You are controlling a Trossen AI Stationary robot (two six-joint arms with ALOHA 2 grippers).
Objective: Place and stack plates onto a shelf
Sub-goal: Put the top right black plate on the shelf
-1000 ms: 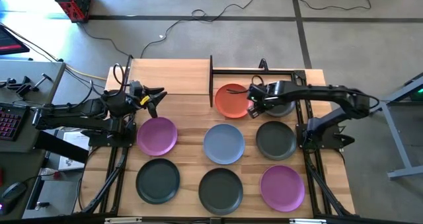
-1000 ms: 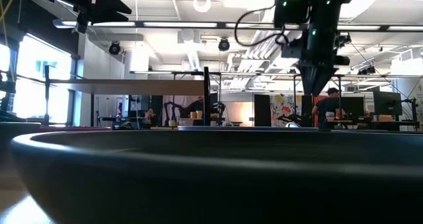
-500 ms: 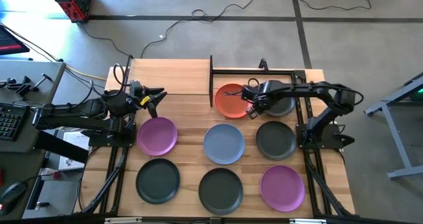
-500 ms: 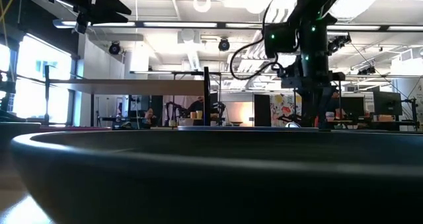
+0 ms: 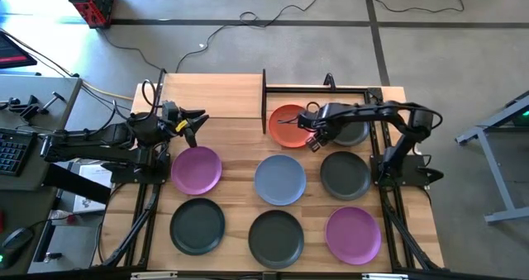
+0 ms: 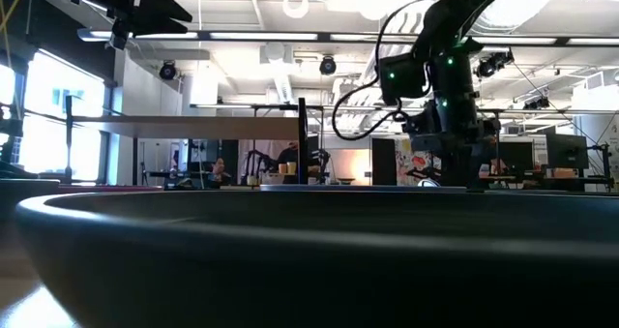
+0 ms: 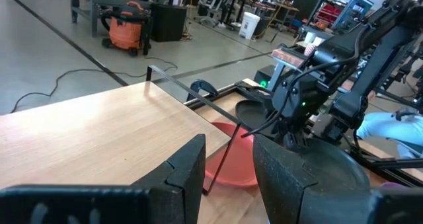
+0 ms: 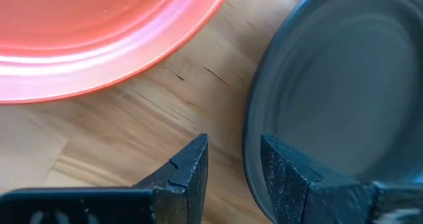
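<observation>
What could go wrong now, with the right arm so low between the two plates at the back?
The right gripper hangs over the dark grey plate's rim, jaws open. Closing off-centre could let the rim slip or push the plate away. The orange plate lies close beside, so it might be bumped. The shelf's black post also stands near.

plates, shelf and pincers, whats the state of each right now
orange plate: flat on the table, beside the shelf frame
dark grey plate: beside the orange one, right pincer at its edge
other six plates: flat, unstacked, in two rows
shelf: nothing on it
right pincer: open, over the gap between those two plates
left pincer: open, empty, waiting by the shelf
</observation>
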